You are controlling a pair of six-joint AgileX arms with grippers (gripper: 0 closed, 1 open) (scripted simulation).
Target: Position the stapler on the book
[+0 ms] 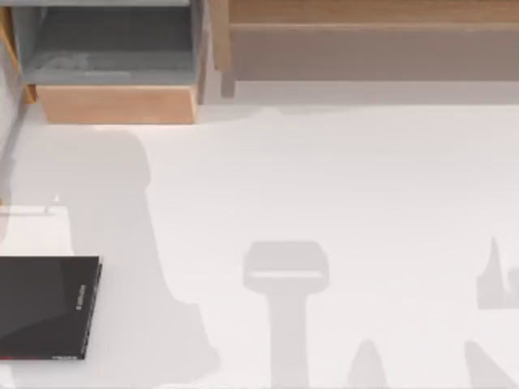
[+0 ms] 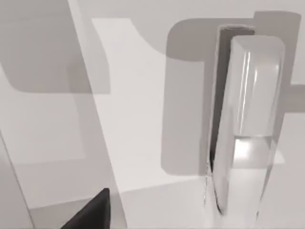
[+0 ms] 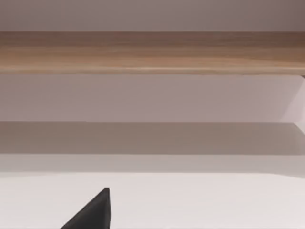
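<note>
The black book (image 1: 45,308) lies flat at the table's left edge, near the front, with pale lettering along its right edge and a thin red line at its near end. A white stapler (image 1: 32,231) rests on the table just behind the book. It is hard to pick out against the white top. The left wrist view looks down on this long white stapler (image 2: 248,119), dark along one side. A dark part of my left gripper (image 2: 93,214) shows well apart from it. A dark part of my right gripper (image 3: 93,214) hangs over bare table, facing the back shelf.
An open wooden box with a grey inside (image 1: 117,104) stands at the back left. A long wooden shelf (image 1: 365,16) runs along the back right, also seen as a shelf board (image 3: 152,50). Arm shadows fall across the white table (image 1: 324,178).
</note>
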